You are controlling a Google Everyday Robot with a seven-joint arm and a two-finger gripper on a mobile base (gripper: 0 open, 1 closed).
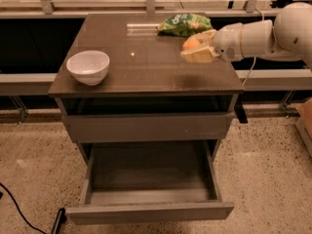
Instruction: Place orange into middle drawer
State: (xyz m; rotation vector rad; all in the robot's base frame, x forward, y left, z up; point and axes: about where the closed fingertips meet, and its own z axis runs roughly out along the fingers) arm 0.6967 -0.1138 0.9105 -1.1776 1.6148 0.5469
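Note:
The orange (190,43) is held between the pale yellow fingers (201,57) of my gripper (196,48). The gripper is shut on it and holds it a little above the right side of the cabinet top (146,62), close to the green snack bag (184,23). My white arm (258,38) reaches in from the right. The middle drawer (151,172) is pulled open below and in front of the cabinet. Its flat grey floor shows and nothing lies in it. It is well below and to the left of the gripper.
A white bowl (88,67) stands on the left of the cabinet top. A closed flat drawer front (146,126) sits above the open drawer. A black cable (19,211) lies on the speckled floor at lower left. A railing (146,4) runs behind the cabinet.

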